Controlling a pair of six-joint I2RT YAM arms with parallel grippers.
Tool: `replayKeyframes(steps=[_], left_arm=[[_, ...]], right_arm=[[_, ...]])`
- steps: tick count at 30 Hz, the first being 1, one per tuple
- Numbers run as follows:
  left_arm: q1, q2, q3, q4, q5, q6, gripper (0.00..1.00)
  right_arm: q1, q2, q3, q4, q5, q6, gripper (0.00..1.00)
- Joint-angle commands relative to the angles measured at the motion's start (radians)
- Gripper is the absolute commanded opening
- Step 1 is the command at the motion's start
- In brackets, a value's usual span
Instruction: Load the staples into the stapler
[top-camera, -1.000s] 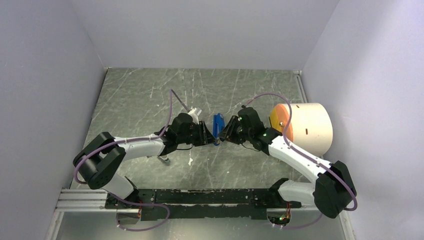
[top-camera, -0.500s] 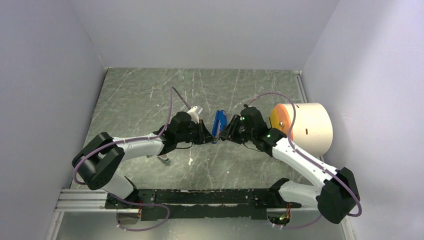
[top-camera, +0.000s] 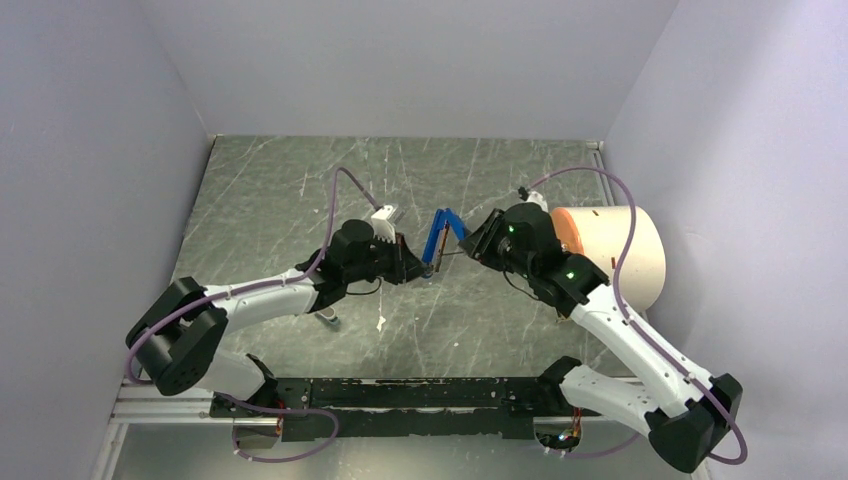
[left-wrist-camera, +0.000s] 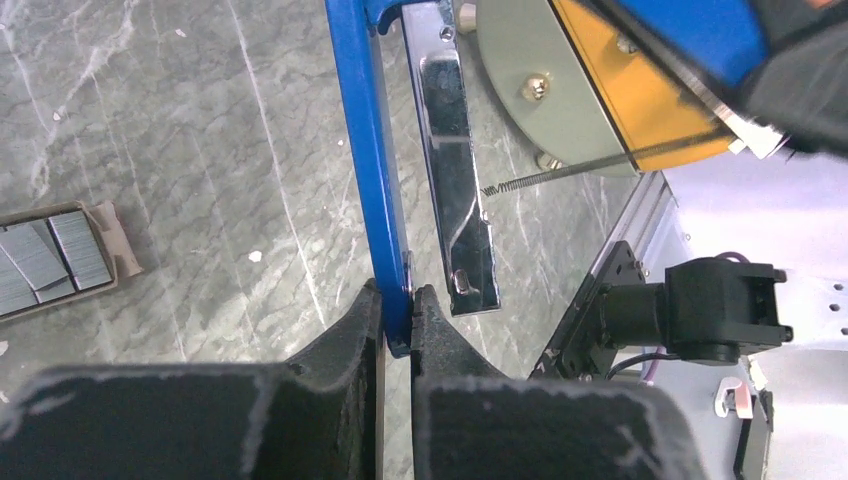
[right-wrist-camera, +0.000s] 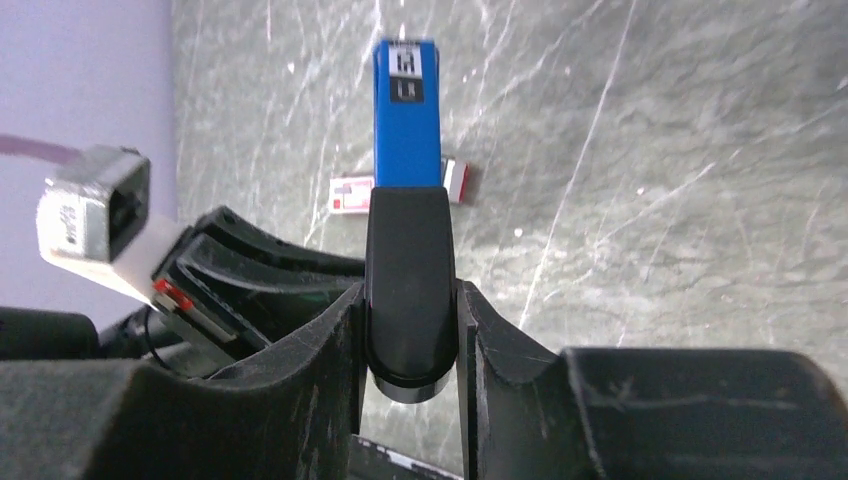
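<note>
Because your 2 grippers hold the stapler (top-camera: 437, 236) open above the table (top-camera: 300, 190), its metal rail (left-wrist-camera: 450, 150) is bared for loading: left gripper (left-wrist-camera: 398, 312) clenches the blue base, right gripper (right-wrist-camera: 410, 300) the black lid end. The staples (left-wrist-camera: 55, 250) lie in a tray (left-wrist-camera: 115, 245) below.

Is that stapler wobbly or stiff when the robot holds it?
Probably wobbly: the stapler is hinged open, left gripper pinching its blue arm, right gripper its black end, so parts may swing. The stretched spring likely tugs. The shiny rail looks slippery.
</note>
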Motion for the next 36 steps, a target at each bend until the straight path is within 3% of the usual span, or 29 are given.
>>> replayKeyframes(steps=[1, 13, 16, 22, 30, 36], left_arm=[[-0.019, -0.044, -0.038, -0.023, 0.061, 0.119, 0.05], [-0.028, -0.092, -0.091, 0.048, 0.096, 0.136, 0.05], [-0.03, -0.089, -0.08, 0.02, 0.083, 0.149, 0.05], [-0.032, -0.104, -0.088, 0.03, 0.078, 0.149, 0.05], [-0.033, -0.111, -0.062, 0.032, 0.124, 0.111, 0.05], [-0.033, -0.063, 0.04, -0.058, 0.205, 0.029, 0.05]], right_arm=[[-0.036, -0.034, 0.069, 0.099, 0.3, -0.044, 0.29], [-0.078, 0.061, 0.144, 0.166, 0.308, -0.133, 0.33], [-0.113, 0.103, 0.162, 0.205, 0.23, -0.2, 0.39], [-0.209, 0.191, 0.185, 0.251, 0.073, -0.248, 0.4], [-0.257, 0.267, 0.201, 0.269, -0.099, -0.245, 0.42], [-0.283, 0.302, 0.198, 0.239, -0.16, -0.195, 0.5]])
